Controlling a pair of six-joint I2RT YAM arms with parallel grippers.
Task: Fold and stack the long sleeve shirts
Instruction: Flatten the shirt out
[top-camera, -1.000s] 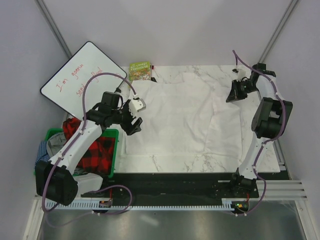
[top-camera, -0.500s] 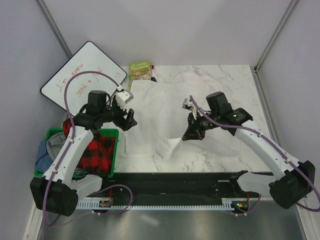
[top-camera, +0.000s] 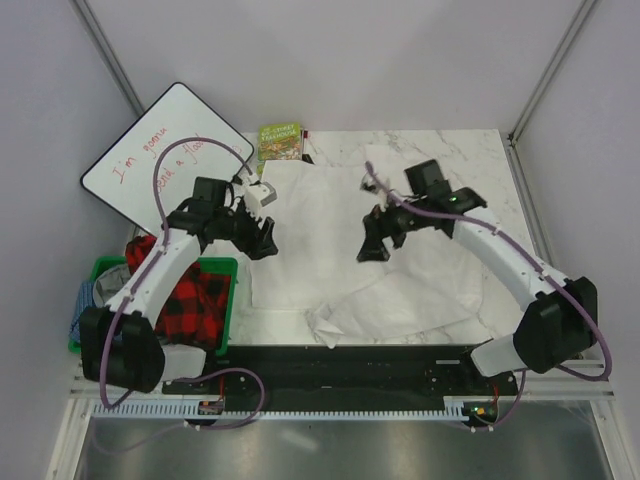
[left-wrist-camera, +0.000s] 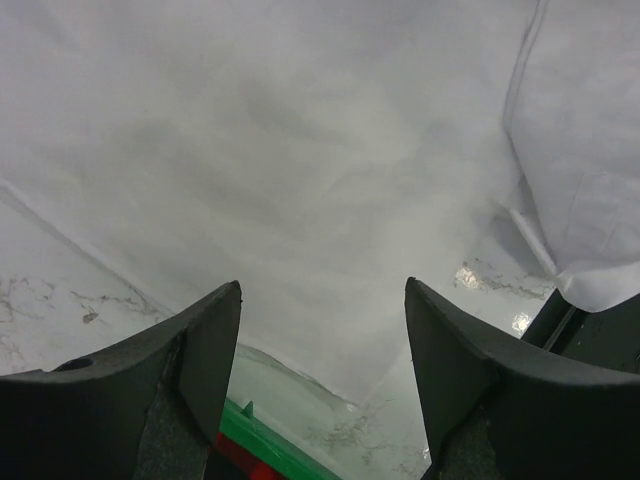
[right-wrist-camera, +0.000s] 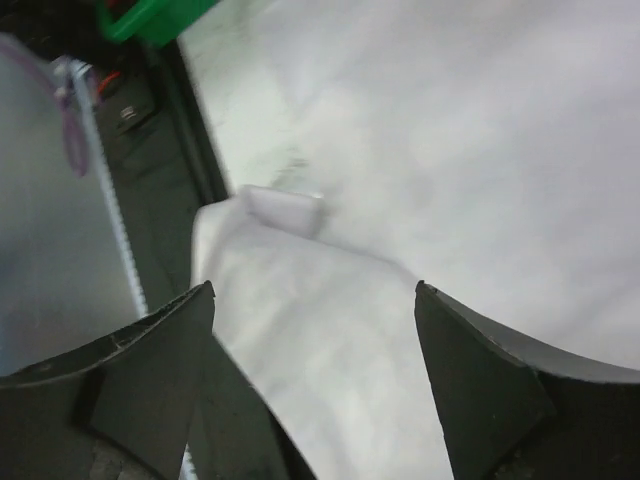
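A white long sleeve shirt (top-camera: 320, 225) lies spread over the marble table. One sleeve (top-camera: 400, 300) is folded across its lower part, with the cuff (top-camera: 322, 322) near the front edge. My left gripper (top-camera: 262, 238) hovers open over the shirt's left edge; its wrist view shows flat cloth (left-wrist-camera: 300, 150), bare marble and the green bin's edge between the fingers (left-wrist-camera: 205, 350) of the left gripper (left-wrist-camera: 322, 330). My right gripper (top-camera: 372, 246) hangs open above the shirt's middle. In the right wrist view, the right gripper (right-wrist-camera: 312, 292) is empty, with the folded sleeve (right-wrist-camera: 330, 360) and its cuff (right-wrist-camera: 285, 210) lying below.
A green book (top-camera: 280, 140) lies at the table's back left, next to a leaning whiteboard (top-camera: 165, 155). A green bin (top-camera: 228, 300) with red plaid cloth (top-camera: 200, 305) stands left of the table. A black rail (top-camera: 350, 365) runs along the near edge.
The right arm swung in from the far right corner, pulled the sleeve across toward the front left, then opened and let it drop. The left gripper shifted slightly and stayed open.
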